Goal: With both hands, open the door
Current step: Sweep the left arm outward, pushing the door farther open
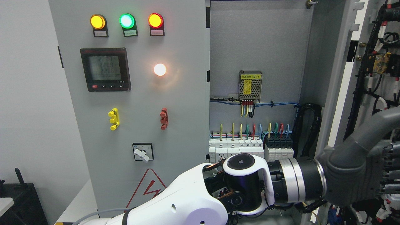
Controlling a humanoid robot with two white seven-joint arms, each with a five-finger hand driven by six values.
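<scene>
I'm pressing my left hand [359,175] against the right cabinet door [340,78], already swung wide at far right, fingers' state unclear, while the left cabinet door [131,93] is waiting shut.

— What sort of place is shown here?

— An electrical or industrial test room is indicated. A tall grey control cabinet [137,125] is seen against a plain white wall [28,93].

— By what is that shown?

— Amber, green and red indicator lamps [126,21] are lit on the cabinet's front, with a digital meter [105,69] mounted below them and a rotary switch [142,152] lower down. A red lightning warning triangle [148,187] is printed near the bottom. Inside the opened compartment, a row of circuit breakers [250,148] is wired with coloured leads, and a small power supply unit [250,86] is fixed above them.
</scene>
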